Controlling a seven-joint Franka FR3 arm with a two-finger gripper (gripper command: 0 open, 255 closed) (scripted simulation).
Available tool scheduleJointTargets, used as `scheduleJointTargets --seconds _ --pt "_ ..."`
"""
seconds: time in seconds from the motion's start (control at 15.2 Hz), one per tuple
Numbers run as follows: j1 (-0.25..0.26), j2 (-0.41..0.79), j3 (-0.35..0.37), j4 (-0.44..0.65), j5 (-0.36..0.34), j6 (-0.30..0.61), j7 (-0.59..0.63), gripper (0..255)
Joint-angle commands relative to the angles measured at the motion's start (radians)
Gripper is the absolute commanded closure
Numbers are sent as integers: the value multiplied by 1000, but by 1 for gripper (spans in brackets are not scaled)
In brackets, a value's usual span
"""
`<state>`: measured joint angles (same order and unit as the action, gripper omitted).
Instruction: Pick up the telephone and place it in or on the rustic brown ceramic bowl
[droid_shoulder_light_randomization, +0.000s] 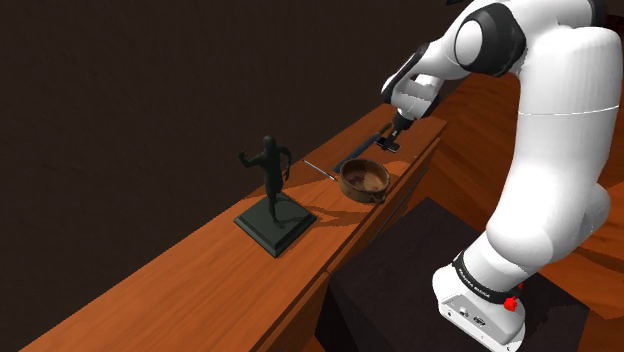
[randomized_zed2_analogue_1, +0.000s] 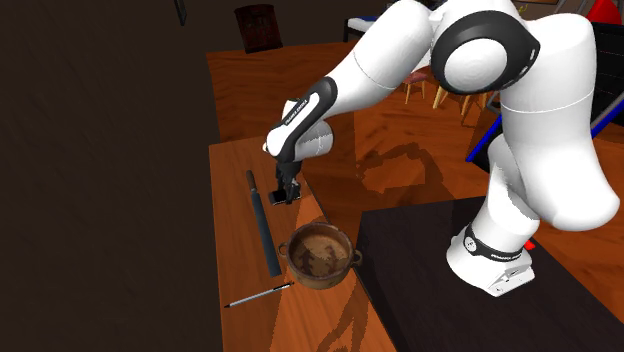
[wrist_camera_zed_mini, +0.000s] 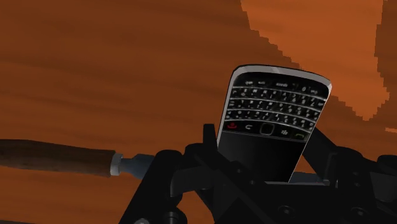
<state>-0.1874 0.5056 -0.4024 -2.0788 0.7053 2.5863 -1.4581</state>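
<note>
Wrist view first: the fingers (wrist_camera_zed_mini: 205, 149) are clamped on the lower half of the telephone (wrist_camera_zed_mini: 275, 108), a black keypad handset with a silver rim. Its keys face the camera, with brown wood behind it. The grasp is made, so by my read we're at the carry step, though I can't tell whether the handset has cleared the counter (randomized_zed2_analogue_1: 235, 170). Beside the hand lies a brown handle (wrist_camera_zed_mini: 54, 158) with a metal collar.

Over to the second exterior view, which gives what the wrist camera can't: the route. The hand hangs at the counter's edge on the stand's side. The brown bowl (randomized_zed2_analogue_1: 320, 253) sits near it along that same edge, with nothing in it that I can see.

Next move, I'd say: lift, travel along the edge until over the bowl, lower, let go, and mind the rim. A long dark rod (randomized_zed2_analogue_1: 263, 222) and a thin pen (randomized_zed2_analogue_1: 258, 294) lie further in from that edge.

Shoulder view adds a dark figurine (droid_shoulder_light_randomization: 272, 190) on a square base, further down the counter past the bowl and well apart from the hand.
</note>
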Motion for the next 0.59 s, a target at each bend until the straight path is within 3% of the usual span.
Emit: scheduleJointTargets --seconds 0.0,0.53 --pt "12 -23 -16 -4 -23 -17 20 255" --pt "53 -109 -71 -15 -109 -80 91 255"
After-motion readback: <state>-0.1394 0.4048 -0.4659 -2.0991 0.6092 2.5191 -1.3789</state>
